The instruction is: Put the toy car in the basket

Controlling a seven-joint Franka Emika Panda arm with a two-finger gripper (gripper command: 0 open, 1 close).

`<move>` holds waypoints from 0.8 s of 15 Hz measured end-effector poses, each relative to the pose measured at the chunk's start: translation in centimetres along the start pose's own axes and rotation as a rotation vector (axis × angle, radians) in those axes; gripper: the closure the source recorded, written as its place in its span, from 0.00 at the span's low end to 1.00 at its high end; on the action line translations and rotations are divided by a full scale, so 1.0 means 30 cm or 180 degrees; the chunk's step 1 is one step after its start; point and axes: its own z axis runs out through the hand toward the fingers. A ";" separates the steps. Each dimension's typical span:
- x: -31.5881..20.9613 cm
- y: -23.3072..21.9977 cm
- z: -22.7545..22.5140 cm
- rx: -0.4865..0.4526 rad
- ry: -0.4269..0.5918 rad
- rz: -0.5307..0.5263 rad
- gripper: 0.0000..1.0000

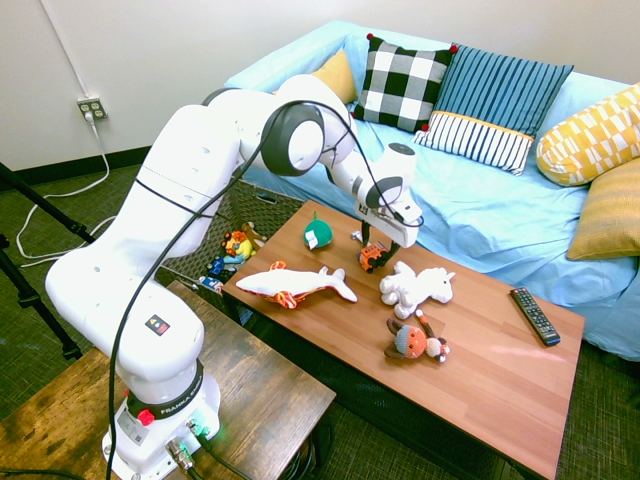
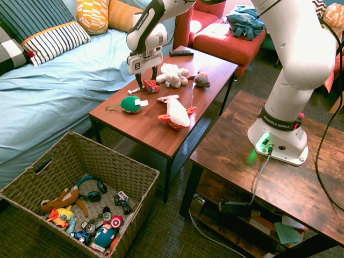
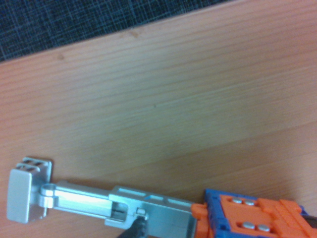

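In the first exterior view, a wooden coffee table point(image 1: 500, 370) is seen before a blue sofa point(image 1: 480, 210). The gripper point(image 1: 373, 250) is lowered over the toy car point(image 1: 374, 259), which lies near the table's sofa-side edge beside a white plush animal point(image 1: 414, 288). The fingers are apart, not closed on the car.

In the second exterior view, the gripper point(image 2: 146, 81) is seen just above the car point(image 2: 151, 86), its dark fingers down at either side; contact cannot be confirmed. The basket point(image 2: 43, 161) is seen on the floor, well apart, with other toys inside.

In the wrist view, the car's orange-and-blue body point(image 3: 252, 218) and a grey metal-looking arm are shown on the wood. The car is judged light, rigid and somewhat slippery; the blocky body, not the thin arm, is best grasped.
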 end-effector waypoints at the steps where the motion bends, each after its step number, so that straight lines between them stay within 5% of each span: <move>1: 0.002 -0.002 -0.003 0.0001 -0.0001 0.0000 1.00; 12: 0.044 0.021 -0.028 0.0029 0.0018 0.0061 1.00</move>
